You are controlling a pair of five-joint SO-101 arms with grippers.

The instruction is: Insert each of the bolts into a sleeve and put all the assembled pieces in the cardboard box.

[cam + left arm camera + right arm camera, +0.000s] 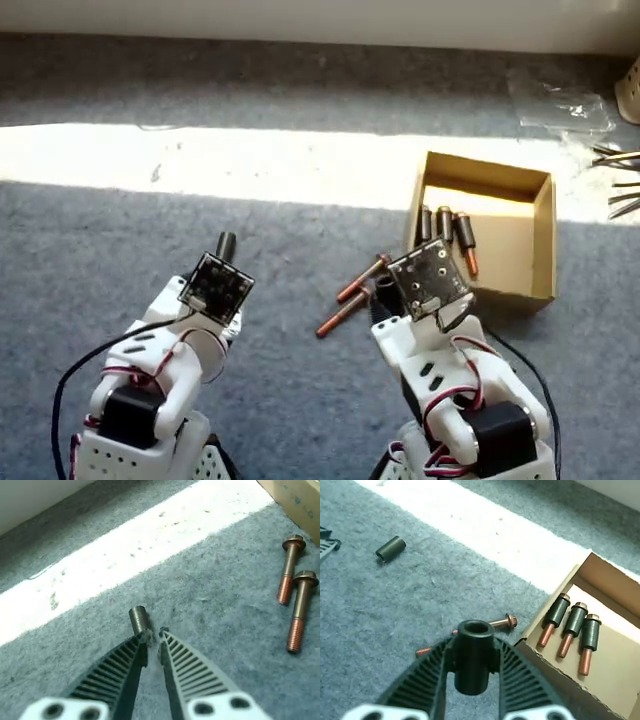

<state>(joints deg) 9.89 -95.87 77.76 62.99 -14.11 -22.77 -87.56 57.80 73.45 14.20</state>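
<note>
Bolts with copper-coloured threads and flanged metal heads (pixel 298 611) are what we have left to deal with: two lie loose on the grey carpet (pixel 120 250), side by side and near the open cardboard box (pixel 543 240). Three assembled pieces (pixel 572 627), each a bolt in a dark sleeve, lie in a row inside it, so we judge the job a little past halfway. Our right gripper (pixel 472 646) is clamped on a dark cylindrical sleeve (pixel 471 662), held bore-up, with the two bolts on the carpet just beyond it. A second dark sleeve (pixel 138 620) lies on the carpet just beyond the tip of our left gripper (pixel 154 635), whose jaws stand at a narrow slit, holding nothing.
</note>
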